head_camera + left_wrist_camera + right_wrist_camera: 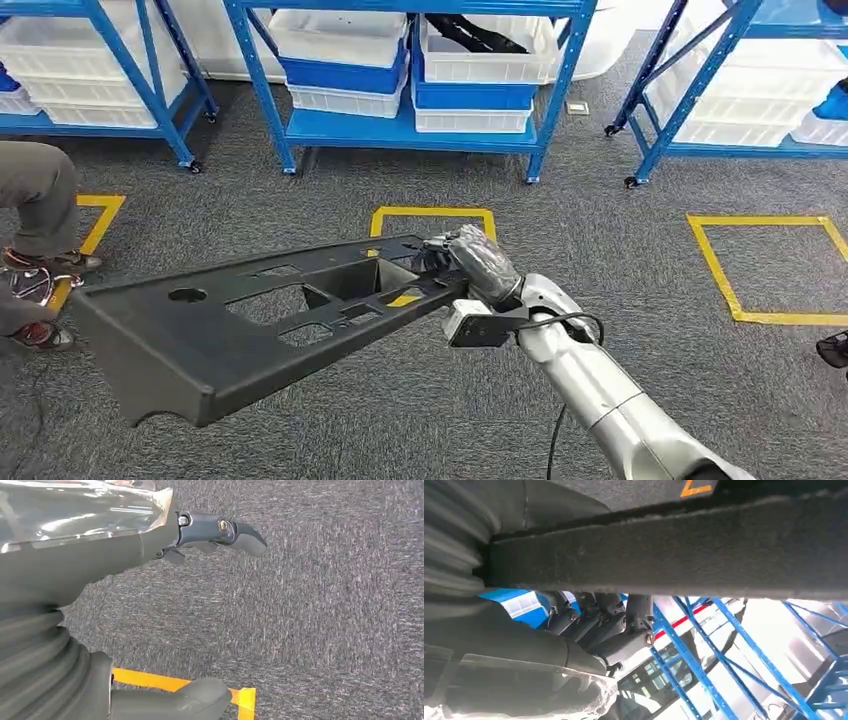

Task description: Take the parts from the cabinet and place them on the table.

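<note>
A grey carpet floor (400, 420) covers the room. Yellow tape squares (762, 268) are marked on it at the centre, the right and the left edge. Across the top of the frame stand blue metal shelves (410, 130) on wheels, carrying white bins (340, 35) and blue bins (470, 95).

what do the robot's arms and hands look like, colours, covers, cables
The right arm is a shiny silver tube with a black cable looped beside it and a pale boxy module at the wrist. The right hand is dark grey under clear plastic wrap. The left hand has a grey ribbed cover, thick thumb and darker fingers.
</note>
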`<act>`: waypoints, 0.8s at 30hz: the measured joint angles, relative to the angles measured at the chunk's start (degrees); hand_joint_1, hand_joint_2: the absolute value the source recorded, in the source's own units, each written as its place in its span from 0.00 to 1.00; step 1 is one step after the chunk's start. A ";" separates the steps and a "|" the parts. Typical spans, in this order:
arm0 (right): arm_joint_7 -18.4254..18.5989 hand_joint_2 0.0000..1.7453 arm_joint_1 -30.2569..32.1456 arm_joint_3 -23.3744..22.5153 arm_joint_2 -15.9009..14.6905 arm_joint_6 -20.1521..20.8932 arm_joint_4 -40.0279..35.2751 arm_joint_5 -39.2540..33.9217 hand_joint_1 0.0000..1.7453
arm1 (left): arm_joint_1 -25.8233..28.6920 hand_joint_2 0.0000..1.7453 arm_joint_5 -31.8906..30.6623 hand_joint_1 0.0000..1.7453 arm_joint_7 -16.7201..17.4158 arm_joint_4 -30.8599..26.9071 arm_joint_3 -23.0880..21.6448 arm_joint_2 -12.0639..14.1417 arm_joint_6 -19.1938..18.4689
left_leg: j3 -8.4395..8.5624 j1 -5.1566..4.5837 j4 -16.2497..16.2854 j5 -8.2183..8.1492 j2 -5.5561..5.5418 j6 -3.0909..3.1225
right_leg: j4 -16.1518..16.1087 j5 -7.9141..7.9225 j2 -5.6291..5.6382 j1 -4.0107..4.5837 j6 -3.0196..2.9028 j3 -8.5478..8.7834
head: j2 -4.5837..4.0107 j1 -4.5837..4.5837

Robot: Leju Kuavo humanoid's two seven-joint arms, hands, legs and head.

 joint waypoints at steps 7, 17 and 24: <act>0.42 1.00 -0.12 -0.59 0.57 -0.09 0.33 0.09 0.93 | 0.02 1.00 -0.11 0.00 0.29 0.00 0.15 -0.20 0.18 | -0.17 -0.08 0.03 0.23 0.01 0.31 | -0.02 0.28 0.00 -0.06 0.39 -0.19 | 0.00 -0.02; 1.49 1.00 0.08 -1.84 0.16 -1.33 0.53 0.79 0.93 | 0.01 1.00 -0.85 0.00 -0.26 0.00 0.15 -0.33 -0.17 | -0.46 -0.04 0.44 0.23 -0.01 0.45 | -0.07 0.50 0.00 -0.67 0.68 -0.41 | 0.00 -0.09; 1.62 1.00 0.26 -2.71 -0.41 -2.14 0.50 1.05 0.93 | -0.08 1.00 -0.98 0.00 -0.50 0.00 0.17 -0.24 -0.35 | -0.22 0.76 -1.08 1.39 0.56 1.74 | 4.26 -2.41 0.04 -0.65 0.80 -2.73 | 0.00 0.24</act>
